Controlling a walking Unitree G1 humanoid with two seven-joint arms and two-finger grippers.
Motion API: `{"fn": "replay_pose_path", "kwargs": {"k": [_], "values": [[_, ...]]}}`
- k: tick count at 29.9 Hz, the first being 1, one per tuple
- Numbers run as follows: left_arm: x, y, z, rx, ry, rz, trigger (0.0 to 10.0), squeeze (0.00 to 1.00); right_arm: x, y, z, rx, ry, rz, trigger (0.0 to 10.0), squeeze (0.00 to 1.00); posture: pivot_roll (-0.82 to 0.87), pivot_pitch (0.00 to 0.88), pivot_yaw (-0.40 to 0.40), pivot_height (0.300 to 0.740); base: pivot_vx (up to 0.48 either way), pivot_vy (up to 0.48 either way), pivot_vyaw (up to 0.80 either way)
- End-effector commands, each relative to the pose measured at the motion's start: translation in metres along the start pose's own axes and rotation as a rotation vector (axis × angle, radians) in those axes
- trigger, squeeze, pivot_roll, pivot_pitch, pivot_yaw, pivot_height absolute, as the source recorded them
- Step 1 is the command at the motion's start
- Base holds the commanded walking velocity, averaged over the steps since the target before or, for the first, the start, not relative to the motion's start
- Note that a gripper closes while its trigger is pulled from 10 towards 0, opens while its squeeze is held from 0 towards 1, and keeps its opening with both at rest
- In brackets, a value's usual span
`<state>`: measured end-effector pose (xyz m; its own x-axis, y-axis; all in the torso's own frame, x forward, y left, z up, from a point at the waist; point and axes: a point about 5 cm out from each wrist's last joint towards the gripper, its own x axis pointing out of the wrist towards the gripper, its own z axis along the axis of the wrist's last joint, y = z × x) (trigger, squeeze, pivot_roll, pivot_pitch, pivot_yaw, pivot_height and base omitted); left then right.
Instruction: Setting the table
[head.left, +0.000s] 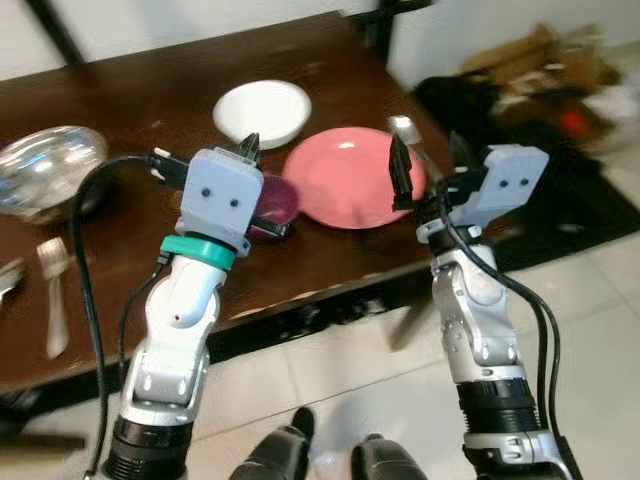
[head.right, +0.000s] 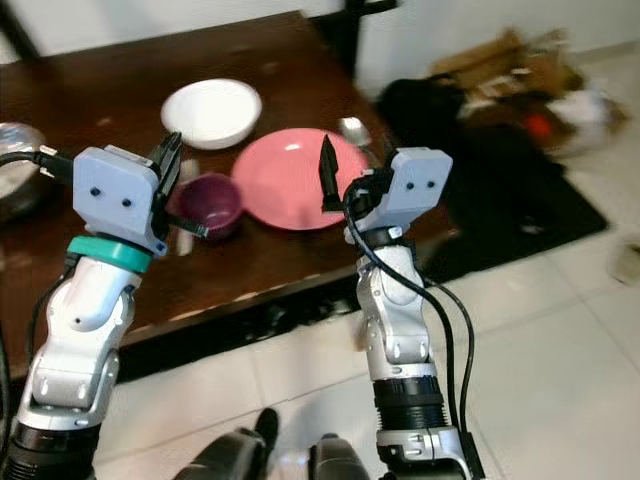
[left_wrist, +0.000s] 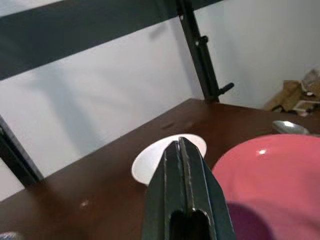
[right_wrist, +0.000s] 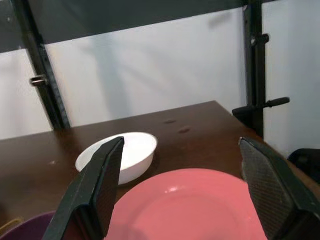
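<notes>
A dark brown wooden table fills the upper left of the head views, with pale floor tiles below it. Near the middle of the frame a pink plate lies close to the table's front edge, and a white bowl sits just above and to the left of it. A small purple cup stands just beside the plate's left rim, and a spoon lies at the plate's upper right. At the far left of the frame rests a shiny metal bowl, and below it a fork lies on the wood. The left gripper is held above the table near the purple cup, its two black fingers pressed together with nothing between them. The right gripper hovers over the right part of the pink plate with its fingers spread wide apart and empty. In the upper right of the frame, past the table's corner, dark cloth and some cardboard lie blurred on the floor.
</notes>
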<state>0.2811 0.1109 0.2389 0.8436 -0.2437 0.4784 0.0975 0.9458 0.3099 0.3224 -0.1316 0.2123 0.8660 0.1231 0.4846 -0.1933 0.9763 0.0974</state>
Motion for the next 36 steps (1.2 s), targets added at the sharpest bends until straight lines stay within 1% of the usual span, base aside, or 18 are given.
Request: {"fn": "replay_pose_path", "kwargs": {"k": [1,3,4,5,6,7,8,10,11,12,15,16,17,20,23,26,31,36], "values": [[-0.004,0.005,-0.002,0.027,0.017,0.004,10.0,0.0,-0.001,0.002,0.0,0.007,0.001,0.004,10.0,0.0,0.0,0.101,0.084,0.74,0.0,0.0,0.76],[-0.003,0.008,-0.003,0.038,0.026,0.005,10.0,0.0,-0.001,0.002,0.0,0.009,-0.001,0.004,10.0,0.0,0.0,0.101,0.084,0.74,0.0,0.0,0.76],[-0.002,0.015,-0.006,0.012,0.07,0.022,10.0,0.0,-0.001,0.002,0.0,0.009,-0.001,0.004,10.0,0.0,0.01,0.103,0.085,0.74,0.0,0.0,0.76],[-0.002,0.015,-0.006,0.012,0.07,0.022,10.0,0.0,-0.001,0.002,0.0,0.009,-0.001,0.004,10.0,0.0,0.01,0.103,0.085,0.74,0.0,0.0,0.76],[-0.003,0.022,-0.012,-0.021,0.134,0.043,10.0,0.0,0.0,0.003,0.0,0.01,-0.002,0.003,10.0,0.0,0.01,0.1,0.087,0.74,0.0,0.0,0.76],[-0.003,0.022,-0.012,-0.021,0.134,0.043,10.0,0.0,0.0,0.003,0.0,0.01,-0.002,0.003,10.0,0.0,0.01,0.1,0.087,0.74,0.0,0.0,0.76],[-0.002,0.03,-0.016,-0.064,0.186,0.071,10.0,0.0,0.0,0.003,0.0,0.012,-0.003,0.003,10.0,0.0,0.01,0.098,0.087,0.74,0.0,0.0,0.76],[-0.002,0.03,-0.016,-0.064,0.186,0.071,10.0,0.0,0.0,0.003,0.0,0.012,-0.003,0.003,10.0,0.0,0.01,0.098,0.087,0.74,0.0,0.0,0.76],[-0.001,0.036,-0.019,-0.087,0.227,0.091,10.0,0.0,0.0,0.003,0.0,0.013,-0.003,0.003,10.0,0.0,0.02,0.096,0.087,0.74,0.0,0.0,0.76],[0.001,0.042,-0.024,-0.081,0.272,0.11,10.0,0.0,0.0,0.003,0.0,0.016,-0.002,0.003,10.0,0.0,0.02,0.096,0.088,0.74,0.0,0.0,0.76],[0.001,0.042,-0.024,-0.081,0.272,0.11,10.0,0.0,0.0,0.003,0.0,0.016,-0.002,0.003,10.0,0.0,0.02,0.096,0.088,0.74,0.0,0.0,0.76],[0.004,0.049,-0.026,-0.087,0.293,0.121,10.0,0.0,0.0,0.003,0.0,0.018,-0.001,0.004,10.0,0.0,0.02,0.094,0.087,0.74,0.0,0.0,0.76],[0.008,0.056,-0.029,-0.08,0.32,0.106,10.0,0.0,0.0,0.003,-0.001,0.019,0.001,0.005,10.0,0.0,0.02,0.093,0.085,0.74,0.0,0.0,0.75],[0.013,0.061,-0.032,-0.081,0.351,0.058,10.0,0.0,0.001,0.003,-0.001,0.019,0.004,0.006,10.0,0.0,0.02,0.09,0.085,0.74,0.0,0.0,0.75],[0.015,0.057,-0.039,-0.072,0.394,0.004,10.0,0.0,0.0,0.002,-0.003,0.013,0.012,0.003,10.0,0.0,0.02,0.091,0.085,0.74,0.0,0.0,0.7],[0.017,0.051,-0.043,-0.08,0.417,0.001,10.0,0.0,0.0,0.001,-0.005,0.014,0.025,-0.009,10.0,0.0,0.01,0.091,0.087,0.74,0.0,0.0,0.41],[0.021,0.045,-0.041,-0.113,0.38,0.042,10.0,0.0,-0.002,-0.003,-0.005,0.019,0.03,-0.033,10.0,0.0,0.0,0.097,0.086,0.74,0.0,0.0,0.0],[0.023,0.039,-0.04,-0.14,0.367,0.027,10.0,0.0,-0.003,-0.003,-0.006,0.016,0.033,-0.032,10.0,0.0,0.0,0.103,0.087,0.74,0.0,0.0,0.0]]}}
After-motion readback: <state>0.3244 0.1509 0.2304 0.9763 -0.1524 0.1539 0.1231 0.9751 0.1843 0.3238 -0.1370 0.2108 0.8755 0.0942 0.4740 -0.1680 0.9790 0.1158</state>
